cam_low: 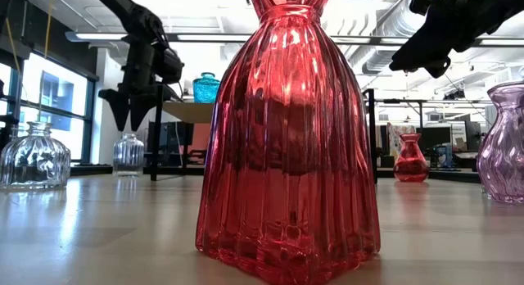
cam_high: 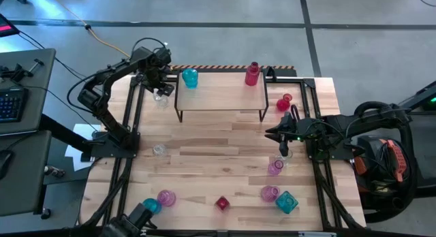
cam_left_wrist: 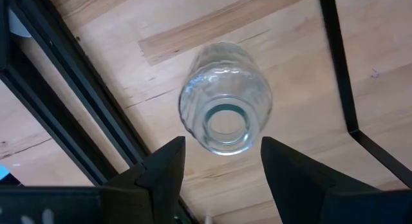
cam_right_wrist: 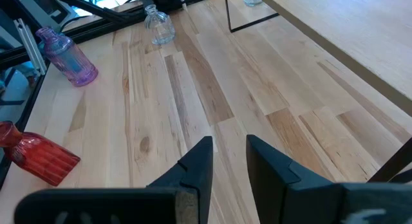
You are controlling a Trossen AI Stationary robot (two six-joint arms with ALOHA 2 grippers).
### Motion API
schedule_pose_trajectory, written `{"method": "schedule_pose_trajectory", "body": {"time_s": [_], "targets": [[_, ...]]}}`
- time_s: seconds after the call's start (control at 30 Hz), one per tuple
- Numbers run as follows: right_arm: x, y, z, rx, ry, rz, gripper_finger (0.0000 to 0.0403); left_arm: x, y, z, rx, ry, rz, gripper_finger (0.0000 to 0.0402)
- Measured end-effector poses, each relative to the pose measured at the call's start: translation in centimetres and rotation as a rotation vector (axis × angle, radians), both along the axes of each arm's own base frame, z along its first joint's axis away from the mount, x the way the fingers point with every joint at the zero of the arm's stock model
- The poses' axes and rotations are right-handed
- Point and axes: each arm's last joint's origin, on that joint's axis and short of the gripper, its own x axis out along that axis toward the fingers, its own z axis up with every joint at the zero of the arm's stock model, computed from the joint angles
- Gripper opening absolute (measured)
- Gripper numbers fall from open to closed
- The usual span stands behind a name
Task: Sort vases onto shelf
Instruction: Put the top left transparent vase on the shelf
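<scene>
The shelf (cam_high: 221, 95) stands at the table's far middle, bearing a teal vase (cam_high: 189, 77) and a pink-red bottle vase (cam_high: 252, 73). Just off its left end a clear vase (cam_left_wrist: 224, 98) stands upright on the table. My left gripper (cam_left_wrist: 222, 166) hangs open above the vase, pointing down, one finger on either side of its mouth and clear of it. My right gripper (cam_right_wrist: 225, 163) hovers over the table's right side, open by a narrow gap, with nothing between its fingers. Several more vases stand about the table.
A clear vase (cam_high: 159, 150) stands at the left and a red one (cam_high: 283, 102) by the shelf's right end. Pink (cam_high: 275, 167), pink (cam_high: 270, 193) and teal (cam_high: 287, 201) vases crowd the near right. Red (cam_high: 223, 203), pink (cam_high: 166, 197) and teal (cam_high: 151, 206) vases line the near edge.
</scene>
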Motion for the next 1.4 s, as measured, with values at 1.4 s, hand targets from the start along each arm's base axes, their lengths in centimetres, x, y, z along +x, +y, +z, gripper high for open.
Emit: {"method": "schedule_pose_trajectory", "body": {"time_s": [1.4], "targets": [[0.0,0.0,0.0,0.000,0.000,0.000,0.0074,0.1,0.4,-1.0,-0.035,0.026,-0.041,0.0145]]}}
